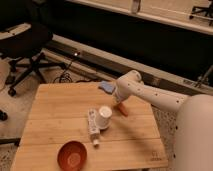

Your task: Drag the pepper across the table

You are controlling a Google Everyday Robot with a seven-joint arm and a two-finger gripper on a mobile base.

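One smooth white arm reaches in from the right, its gripper lowered over the far-right part of the table, a square top of pale wooden planks. Whether the claw is clenched or released cannot be told. The pepper, a short tapered orange-red sliver, is above the wood right at its tip. Near the middle a white cup touches a small bottle lying flat. A round reddish bowl sits near the front edge, and a blue object sits by the far edge.

claw on pepper hides its top; table btm cropped
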